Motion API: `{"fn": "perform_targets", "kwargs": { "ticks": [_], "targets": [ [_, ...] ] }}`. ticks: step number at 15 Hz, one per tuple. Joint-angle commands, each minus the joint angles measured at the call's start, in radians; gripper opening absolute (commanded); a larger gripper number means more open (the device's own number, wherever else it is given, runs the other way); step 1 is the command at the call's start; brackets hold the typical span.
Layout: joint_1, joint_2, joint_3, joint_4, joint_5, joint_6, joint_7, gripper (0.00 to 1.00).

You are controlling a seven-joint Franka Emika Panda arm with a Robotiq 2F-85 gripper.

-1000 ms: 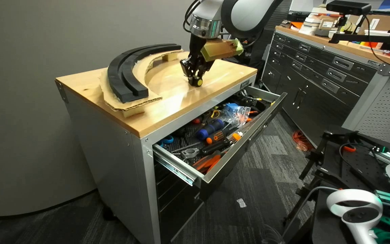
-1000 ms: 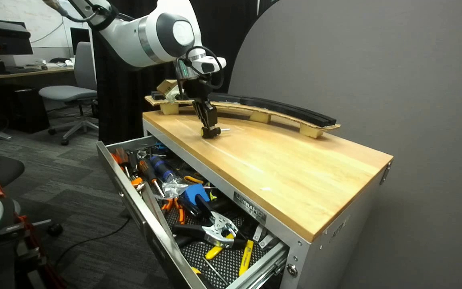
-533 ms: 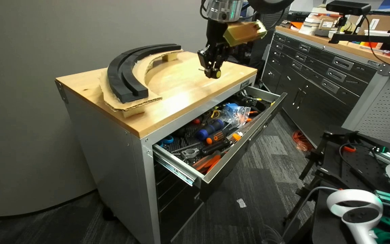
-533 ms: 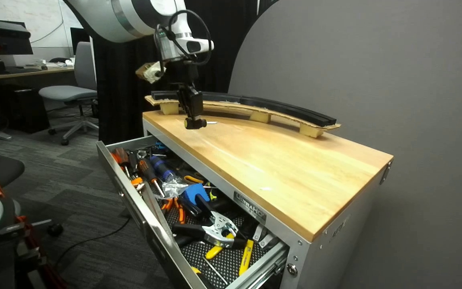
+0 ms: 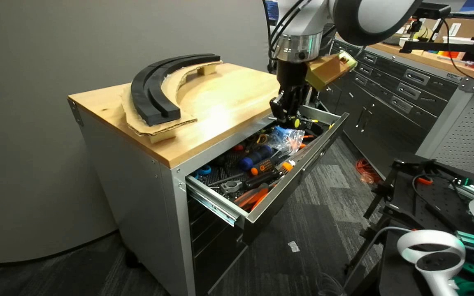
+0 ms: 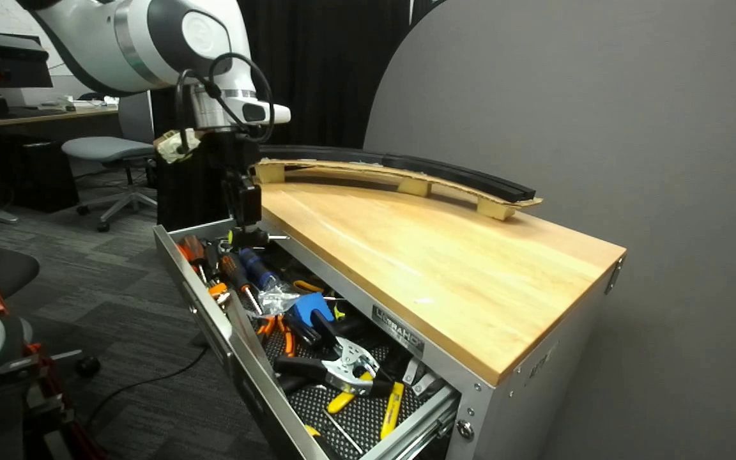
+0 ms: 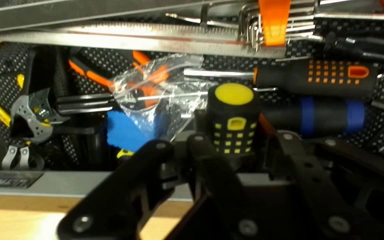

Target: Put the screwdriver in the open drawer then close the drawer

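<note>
The gripper is clamped about the handle of the screwdriver, one finger to either side of it in the wrist view. The screwdriver, black with a yellow end cap, is held above the contents of the drawer, lying about level, cap toward the drawer front and shaft toward the bench; whether its tip overlaps the bench edge cannot be told. The drawer stands pulled out in both exterior views, with the slide rail at its near left end exposed in an exterior view. Contents noted from the wrist view: along the drawer front, a steel rule, with hex keys in an orange holder at its right end; to the right, a black-and-orange driver and, just beside it on the near side, a blue-banded handle; left of the screwdriver, a clear plastic bag partly covering a blue piece; further left, a metal spring clamp. On the bench, on the side away from the drawer, a black curved track rests on a cardboard sheet raised on pale blocks. A white hand controller is seen at near right in an exterior view, and a white scrap lies on the floor.
</note>
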Motion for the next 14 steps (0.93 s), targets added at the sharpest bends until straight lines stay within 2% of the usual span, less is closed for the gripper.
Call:
{"fn": "perform_targets", "kwargs": {
  "ticks": [1,3,6,8,9,10,11,13,14],
  "targets": [
    [-0.007,-0.008,0.030,-0.049,0.016,0.050,0.046,0.61],
    [-0.006,-0.002,0.037,-0.055,0.012,0.063,0.061,0.65],
    [-0.035,-0.016,0.050,-0.060,0.109,0.012,-0.041,0.86],
    [-0.045,-0.012,0.057,-0.057,0.185,-0.074,-0.121,1.00],
    [-0.051,-0.004,0.062,-0.051,0.226,-0.143,-0.175,1.00],
    [-0.053,0.003,0.059,-0.054,0.240,-0.179,-0.193,1.00],
    [-0.053,0.014,0.061,-0.056,0.249,-0.208,-0.223,0.74],
    [-0.049,0.036,0.070,-0.057,0.270,-0.272,-0.273,0.73],
    [-0.046,0.046,0.073,-0.059,0.277,-0.293,-0.287,0.66]
  ]
}}
